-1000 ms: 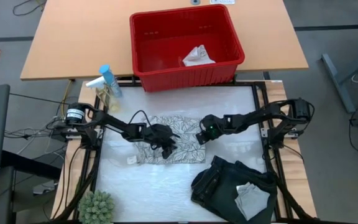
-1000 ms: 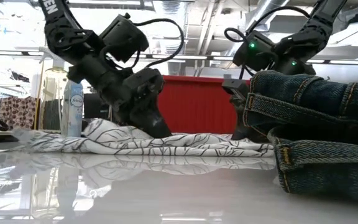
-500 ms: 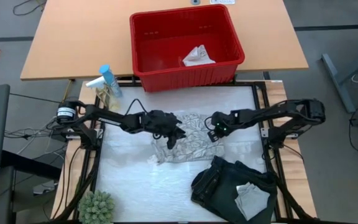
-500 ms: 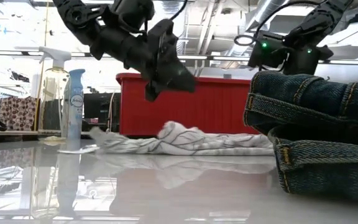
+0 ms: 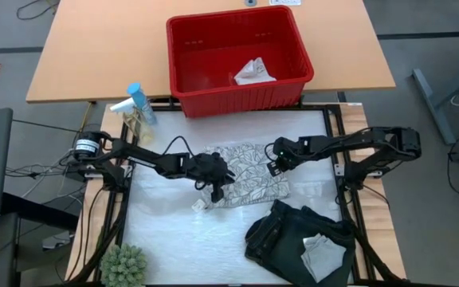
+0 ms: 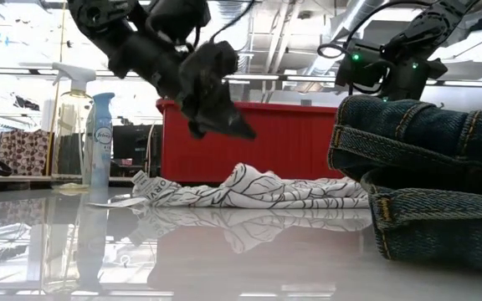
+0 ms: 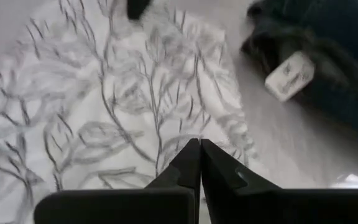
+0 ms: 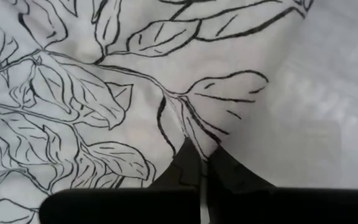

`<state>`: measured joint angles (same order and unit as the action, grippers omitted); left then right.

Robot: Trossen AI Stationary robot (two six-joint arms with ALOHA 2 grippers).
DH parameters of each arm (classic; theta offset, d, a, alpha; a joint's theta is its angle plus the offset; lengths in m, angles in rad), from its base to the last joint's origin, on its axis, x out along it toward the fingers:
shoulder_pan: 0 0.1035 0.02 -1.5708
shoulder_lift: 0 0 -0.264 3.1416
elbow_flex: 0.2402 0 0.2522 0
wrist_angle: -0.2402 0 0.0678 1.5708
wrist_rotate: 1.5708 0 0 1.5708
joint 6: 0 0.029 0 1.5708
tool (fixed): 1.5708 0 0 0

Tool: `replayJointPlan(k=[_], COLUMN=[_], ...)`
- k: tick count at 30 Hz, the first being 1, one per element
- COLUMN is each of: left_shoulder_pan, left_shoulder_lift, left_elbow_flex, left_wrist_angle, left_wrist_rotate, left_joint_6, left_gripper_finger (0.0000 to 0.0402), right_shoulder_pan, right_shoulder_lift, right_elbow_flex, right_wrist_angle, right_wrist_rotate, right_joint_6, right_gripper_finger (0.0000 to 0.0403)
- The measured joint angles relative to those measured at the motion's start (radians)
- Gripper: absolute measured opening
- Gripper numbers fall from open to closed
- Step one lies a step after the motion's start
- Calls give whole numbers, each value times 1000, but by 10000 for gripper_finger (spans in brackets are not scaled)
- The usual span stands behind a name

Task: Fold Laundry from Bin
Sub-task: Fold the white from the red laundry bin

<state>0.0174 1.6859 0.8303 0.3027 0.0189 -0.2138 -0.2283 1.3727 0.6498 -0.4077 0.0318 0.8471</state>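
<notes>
The white-grey leaf-patterned cloth (image 5: pixel 245 174) lies rumpled on the white table (image 5: pixel 174 239), its tagged corner (image 6: pixel 146 181) at the left. My left gripper (image 5: pixel 217 186) is shut and empty, a little above the cloth's left part (image 6: pixel 245 132). My right gripper (image 5: pixel 272 167) is shut at the cloth's far right part. The dark garment (image 5: pixel 289 231) lies folded at the near right, with a whitish cloth (image 5: pixel 323 253) on top. The red bin (image 5: pixel 237 56) stands beyond the table's far edge and holds a small whitish cloth (image 5: pixel 254 72). My right gripper pinches a small pucker of the leaf-patterned cloth (image 8: pixel 194 132) between its two fingertips, near the cloth's far right corner. The fingers slant steeply down from the table's right side. The cloth around the pinch lies on the table. In the low view the dark garment hides the fingertips.
Two spray bottles (image 5: pixel 136 105) stand at the table's far left corner. A small green plant (image 5: pixel 124 265) sits at the near left corner. The bare white surface (image 5: pixel 174 239) at the near left is free. The folded dark garment (image 6: pixel 425 184) fills the near right.
My left gripper has risen off the cloth, gone a little toward the right edge, and shut with nothing in it. My right gripper has moved toward the right edge. The cloth has shifted right with it, and its left part has moved along, spread about as wide as before.
</notes>
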Motion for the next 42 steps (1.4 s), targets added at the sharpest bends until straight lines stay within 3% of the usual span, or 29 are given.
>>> replayJointPlan(k=[5, 16, 23, 32, 38, 42], left_shoulder_pan=[15, 23, 24, 25, 44, 64], left_shoulder_lift=[75, 199, 287, 401, 392, 316], left_elbow_flex=[-1, 24, 141, 324, 409, 465], left_wrist_angle=[79, 51, 3, -88, -218, -351], left_wrist_rotate=[110, 62, 74, 93, 73, 69], left_joint_6=[-12, 10, 22, 102, 102, 128], left_gripper_finger=[0, 0, 0, 0, 0, 0], right_shoulder_pan=[-4, -3, 1, 28, 40, 54], right_shoulder_lift=[0, 0, 0, -1, -1, -1], right_elbow_flex=[0, 1, 18, 168, 236, 253], right_wrist_angle=[-4, -7, -11, -48, -70, -73], right_wrist_rotate=[-3, -14, -66, -87, -87, -87], right_joint_6=[2, 1, 1, -7, 16, 17], right_gripper_finger=[24, 24, 24, 24, 24, 24])
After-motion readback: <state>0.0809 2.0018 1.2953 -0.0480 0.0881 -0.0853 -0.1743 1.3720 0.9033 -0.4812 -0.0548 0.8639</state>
